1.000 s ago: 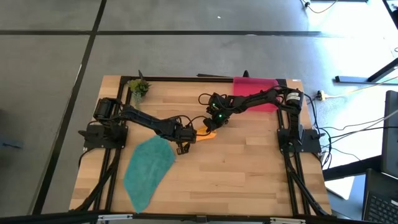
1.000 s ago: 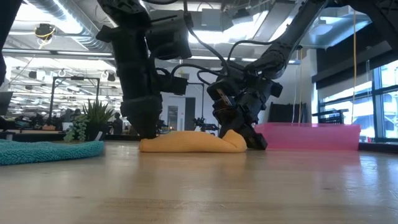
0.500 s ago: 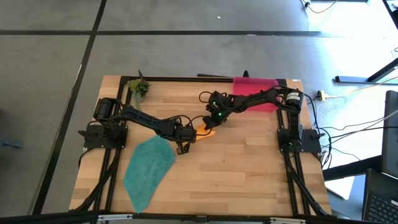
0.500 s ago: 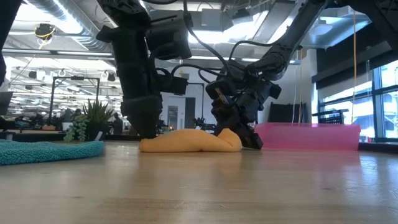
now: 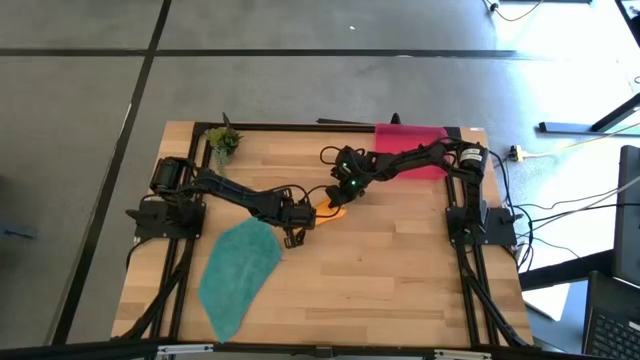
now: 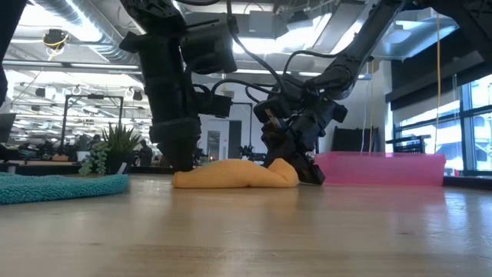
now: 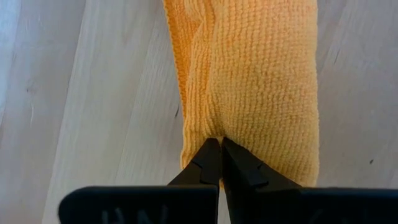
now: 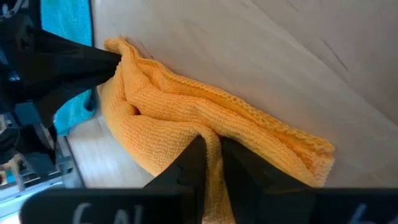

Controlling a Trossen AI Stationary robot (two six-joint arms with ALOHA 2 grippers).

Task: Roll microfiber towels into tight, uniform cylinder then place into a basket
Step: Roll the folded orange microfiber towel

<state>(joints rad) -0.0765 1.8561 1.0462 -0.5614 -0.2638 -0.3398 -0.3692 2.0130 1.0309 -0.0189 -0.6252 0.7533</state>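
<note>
Orange towel (image 5: 334, 209) bunched into a loose roll near the centre of the table (image 5: 400, 270), pinched at one end by the left gripper (image 7: 219, 149) and at the other by the right gripper (image 8: 211, 146). Teal towel (image 5: 238, 272) spread flat at lower left. Pink basket (image 5: 408, 145) at the upper right edge.

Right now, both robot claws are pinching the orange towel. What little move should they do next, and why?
Probably let go with the right claw and draw it back while the left stays put, as the towel still needs tighter rolling. The left end effector and the right end effector each pinch one end of the loosely rolled bright orange microfiber towel, which lies on the wooden table, outside the basket.
</note>
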